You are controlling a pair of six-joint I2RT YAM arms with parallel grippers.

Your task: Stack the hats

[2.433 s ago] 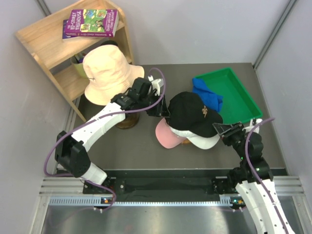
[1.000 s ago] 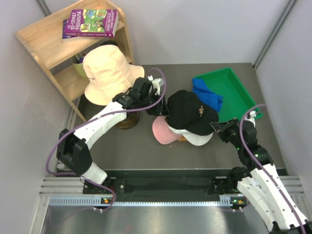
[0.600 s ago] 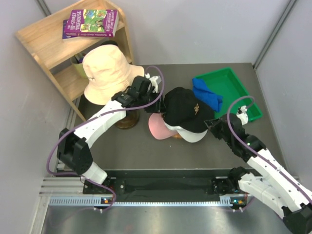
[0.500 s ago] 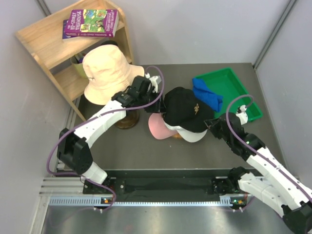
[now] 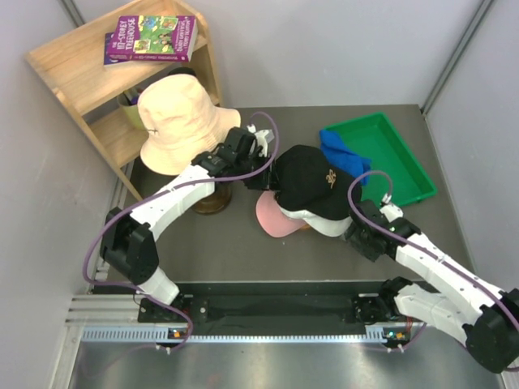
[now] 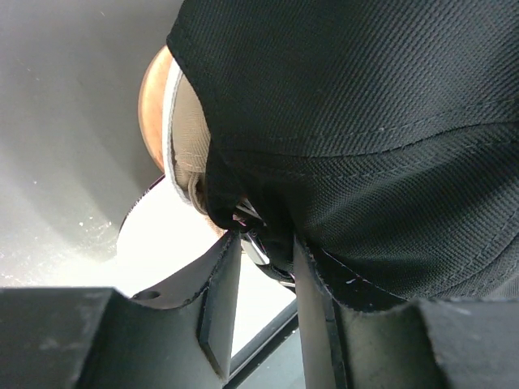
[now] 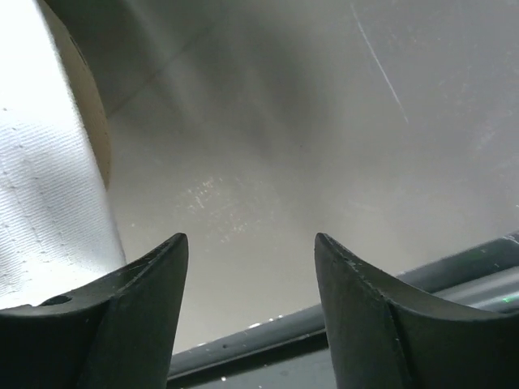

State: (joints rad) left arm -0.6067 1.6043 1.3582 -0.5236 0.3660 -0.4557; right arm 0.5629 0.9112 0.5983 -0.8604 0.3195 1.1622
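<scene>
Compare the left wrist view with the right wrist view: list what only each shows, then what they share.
Left wrist only: the black cap, its back strap pinched in the left gripper, a tan cap beneath. Right wrist only: the right gripper, open with nothing between its fingers. Both: the grey table; a white cap too, probably.

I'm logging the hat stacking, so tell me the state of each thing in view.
Black cap, stacked on top.
White cap, stacked under it.
Pink cap, stacked lower, brim sticking out.
Blue cloth, partly in the green tray.
Peach hat, unstacked, off to the left.
Left gripper, shut on the black cap.
Right gripper, open, empty.
</scene>
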